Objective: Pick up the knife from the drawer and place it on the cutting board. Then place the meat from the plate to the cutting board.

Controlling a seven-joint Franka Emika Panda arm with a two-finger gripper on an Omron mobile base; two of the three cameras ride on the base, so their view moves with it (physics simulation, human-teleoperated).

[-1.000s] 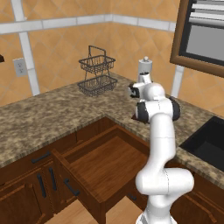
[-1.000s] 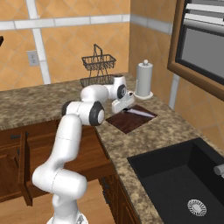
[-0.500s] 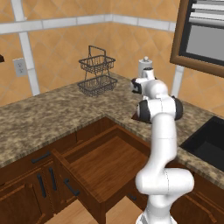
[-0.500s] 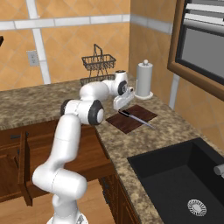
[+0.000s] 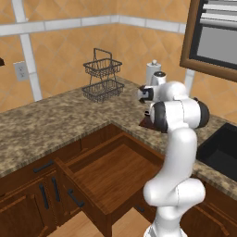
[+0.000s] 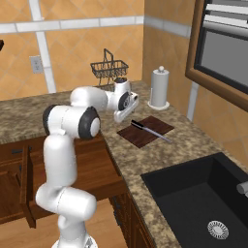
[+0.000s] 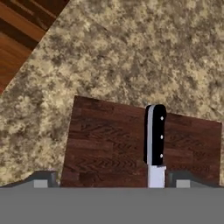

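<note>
Right base view had an L-shaped speckled granite counter (image 6: 193, 145) under orange tiled walls, black sink (image 6: 203, 193) at right, drawer (image 6: 72, 169) pulled out below. Cutting board (image 6: 146, 131) lay flat on the counter with the knife (image 6: 150, 131) resting on it. Gripper (image 6: 127, 107) hung well above the board's far side, jaws spread wide, holding nothing.

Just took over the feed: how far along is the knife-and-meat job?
Done: the knife lies on the cutting board, and the drawer stands open. In hand: nothing; the gripper hangs open above the board. Left: the meat, which I can't see on the board.
</note>
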